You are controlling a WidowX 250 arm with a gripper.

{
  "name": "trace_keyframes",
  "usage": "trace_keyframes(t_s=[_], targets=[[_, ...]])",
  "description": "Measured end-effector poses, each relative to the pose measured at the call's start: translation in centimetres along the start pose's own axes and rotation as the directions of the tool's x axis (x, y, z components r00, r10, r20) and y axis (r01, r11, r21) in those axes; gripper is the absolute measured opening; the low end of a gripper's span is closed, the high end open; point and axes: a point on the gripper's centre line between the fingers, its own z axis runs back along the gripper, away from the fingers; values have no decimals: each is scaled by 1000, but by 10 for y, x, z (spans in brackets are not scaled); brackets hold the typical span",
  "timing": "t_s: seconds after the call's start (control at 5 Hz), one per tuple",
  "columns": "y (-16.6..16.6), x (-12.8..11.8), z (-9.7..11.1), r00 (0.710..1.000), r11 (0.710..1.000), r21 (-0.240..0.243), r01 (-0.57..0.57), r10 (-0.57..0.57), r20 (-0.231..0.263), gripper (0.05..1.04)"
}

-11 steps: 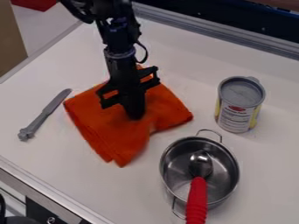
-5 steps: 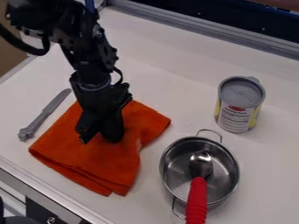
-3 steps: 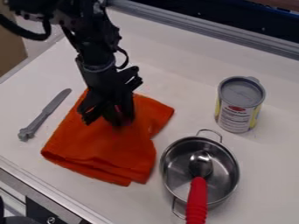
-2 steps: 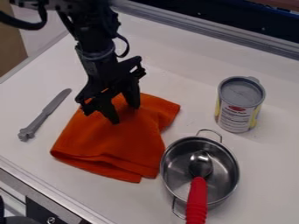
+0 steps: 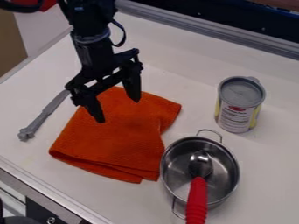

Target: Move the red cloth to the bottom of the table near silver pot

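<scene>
Claw (image 5: 118, 110) status for you: one, black, standing wide, its two fingers (image 5: 133, 87) well apart over the upper part of the cloth in the camera view. You had one red cloth (image 5: 116, 146), more orange to the eye, folded and lying on the one white table (image 5: 262, 170). It sat left of your one silver pot (image 5: 225, 192), lower right corner right by the rim; you couldn't tell if they touched. Pot count: one, upright, two wire handles. You had one spoon (image 5: 197, 197) in it, bowl end inside, red grip leaning out over the near rim. One can (image 5: 236, 116), upright, lid on top, stood beyond the pot. One gray knife (image 5: 42, 117) lay left of the cloth, at a slant.
</scene>
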Motion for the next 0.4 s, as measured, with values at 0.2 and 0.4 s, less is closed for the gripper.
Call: trace_keyframes(t_s=[0.2,0.4], targets=[[7,3,14,1000,1000,10,8,-9,10,997],[-7,6,17,980,988,-5,152,-150,128,997]])
